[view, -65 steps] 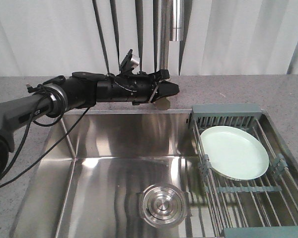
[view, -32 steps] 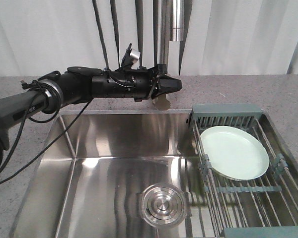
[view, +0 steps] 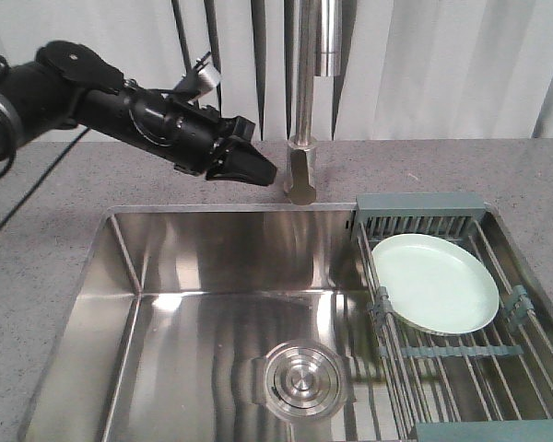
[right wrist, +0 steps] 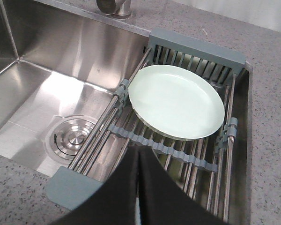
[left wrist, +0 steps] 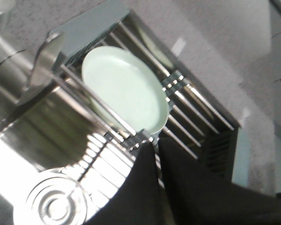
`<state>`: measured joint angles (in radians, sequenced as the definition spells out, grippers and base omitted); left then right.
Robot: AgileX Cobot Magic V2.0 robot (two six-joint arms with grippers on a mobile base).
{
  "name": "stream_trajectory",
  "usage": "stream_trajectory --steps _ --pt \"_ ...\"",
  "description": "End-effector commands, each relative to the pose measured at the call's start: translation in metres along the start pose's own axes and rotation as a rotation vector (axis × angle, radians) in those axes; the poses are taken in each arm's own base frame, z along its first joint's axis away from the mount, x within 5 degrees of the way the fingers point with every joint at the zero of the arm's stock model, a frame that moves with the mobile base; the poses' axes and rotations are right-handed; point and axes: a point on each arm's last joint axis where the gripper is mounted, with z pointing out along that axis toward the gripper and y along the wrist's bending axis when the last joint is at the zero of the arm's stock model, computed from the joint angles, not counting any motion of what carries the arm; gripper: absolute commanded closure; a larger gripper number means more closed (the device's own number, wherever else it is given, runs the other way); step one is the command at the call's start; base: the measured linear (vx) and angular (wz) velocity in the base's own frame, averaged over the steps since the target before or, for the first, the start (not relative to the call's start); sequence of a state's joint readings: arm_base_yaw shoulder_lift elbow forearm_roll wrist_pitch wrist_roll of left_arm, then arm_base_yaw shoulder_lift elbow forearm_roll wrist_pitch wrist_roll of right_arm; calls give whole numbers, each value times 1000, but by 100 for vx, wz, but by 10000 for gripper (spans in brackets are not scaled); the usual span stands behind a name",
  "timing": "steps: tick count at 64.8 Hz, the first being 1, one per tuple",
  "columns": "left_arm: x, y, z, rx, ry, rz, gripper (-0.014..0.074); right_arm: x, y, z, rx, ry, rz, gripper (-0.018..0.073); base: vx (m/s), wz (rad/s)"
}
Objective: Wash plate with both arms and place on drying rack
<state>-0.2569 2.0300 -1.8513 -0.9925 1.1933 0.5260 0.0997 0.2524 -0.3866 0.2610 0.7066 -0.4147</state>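
Observation:
The pale mint-green plate (view: 433,281) lies leaning on the wires of the drying rack (view: 420,206) over the right side of the sink. It also shows in the left wrist view (left wrist: 124,89) and the right wrist view (right wrist: 175,101). My left gripper (view: 258,172) hangs in the air above the sink's back edge, left of the faucet, well away from the plate. Its fingers (left wrist: 147,161) are closed together and empty. My right gripper (right wrist: 139,152) is shut and empty above the rack's near end (right wrist: 75,187), just short of the plate. The right arm is out of the front view.
The steel sink basin (view: 212,276) has a round drain cover (view: 300,379). The faucet column (view: 302,74) and its handle (view: 300,182) stand at the back edge. Grey speckled counter (view: 55,175) surrounds the sink. The rack's slotted caddy (right wrist: 196,49) is at the far end.
My left arm has lifted and drawn back to the left, away from the faucet handle, which now stands uncovered. The plate and rack have not moved.

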Motion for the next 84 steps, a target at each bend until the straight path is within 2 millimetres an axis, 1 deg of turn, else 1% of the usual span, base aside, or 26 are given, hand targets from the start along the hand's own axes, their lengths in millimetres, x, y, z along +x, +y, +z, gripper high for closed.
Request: stream_trajectory --steps 1,6,13,16,22,28,29,34,35,38,39,41,42,47,48,50,51,52,53,57,65,69,73,78,84 --pt "-7 -47 -48 -50 -71 85 575 -12 -3 -2 25 -73 -2 564 0 0" --pt "-3 -59 -67 -123 -63 117 575 -12 -3 -2 25 -73 -2 564 0 0" --pt "6 -82 -92 -213 -55 166 575 -12 -3 -2 25 -73 -2 564 0 0" --pt "12 -97 -106 -236 -79 184 575 -12 -3 -2 25 -73 -2 564 0 0" --pt "27 -122 -126 -249 -127 219 575 -12 -3 -2 26 -74 -2 564 0 0" --pt "51 -139 -144 -305 -161 249 575 -12 -3 -2 26 -74 -2 564 0 0" --pt "57 -145 -149 -315 -173 260 575 -12 -3 -2 26 -74 -2 564 0 0" --pt "82 -153 -161 -375 -205 276 575 -12 -3 -2 26 -74 -2 564 0 0" --pt "89 -155 -163 -389 -214 275 575 -12 -3 -2 26 -74 -2 564 0 0" --pt "106 -155 -166 -421 -225 265 575 -12 -3 -2 27 -75 -2 564 0 0" --pt "113 -158 -170 -438 -245 275 575 -12 -3 -2 27 -76 -2 564 0 0" --pt "126 -157 -171 -458 -251 270 575 -12 -3 -2 27 -77 -2 564 0 0" --pt "133 -160 -174 -469 -269 280 575 -12 -3 -2 28 -78 -2 564 0 0" --pt "165 -161 -178 -505 -337 274 575 -13 -4 -2 31 -85 -2 564 0 0" --pt "174 -161 -179 -511 -357 271 575 -13 -4 -3 32 -87 -2 564 0 0" --pt "186 -161 -180 -521 -384 269 575 -14 -4 -3 34 -93 2 564 0 0" --pt "194 -157 -178 -526 -386 261 575 -14 -4 -3 35 -96 3 564 0 0" --pt "202 -159 -179 -528 -409 268 575 -14 -4 -3 36 -99 6 564 0 0" --pt "208 -156 -177 -532 -419 259 575 -14 -4 -3 37 -101 8 564 0 0" --pt "236 -155 -179 -541 -504 263 575 -16 -5 -3 43 -118 25 564 0 0" --pt "280 -148 -176 -540 -657 238 575 -17 -5 -3 47 -131 44 564 0 0" --pt "297 -146 -176 -532 -715 230 575 -17 -5 -3 46 -130 44 564 0 0" --pt "306 -143 -174 -535 -739 239 575 -17 -5 -3 45 -131 47 564 0 0" --pt "312 -140 -172 -540 -749 241 575 -17 -5 -3 45 -131 47 564 0 0" --pt "311 -138 -171 -543 -743 237 575 -17 -5 -3 45 -131 47 564 0 0"
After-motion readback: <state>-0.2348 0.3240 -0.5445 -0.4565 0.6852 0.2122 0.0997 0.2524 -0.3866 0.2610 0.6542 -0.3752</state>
